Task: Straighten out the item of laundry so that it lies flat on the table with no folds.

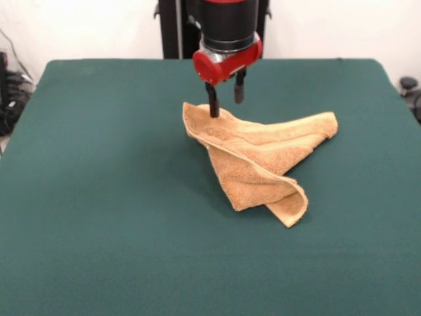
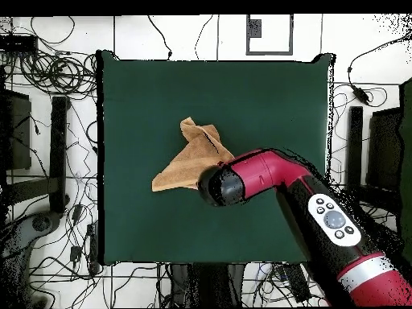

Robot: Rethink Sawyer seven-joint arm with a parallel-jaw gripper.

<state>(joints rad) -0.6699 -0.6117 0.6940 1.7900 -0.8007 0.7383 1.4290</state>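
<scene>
Near the centre of the green counter (image 1: 99,197) the towel (image 1: 260,158) lies crumpled in folds, gripper (image 1: 225,105) spread over its 10 o'clock corner; nothing in hand yet, next: pinch that corner, pull outward to unfold.

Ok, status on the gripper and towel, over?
Gripper open over towel's far corner. Towel crumpled, folded, not flat. Table otherwise unobstructed.

Table (image 1: 99,230) bare all round — only the crumpled towel (image 1: 263,158) obstructs.
</scene>
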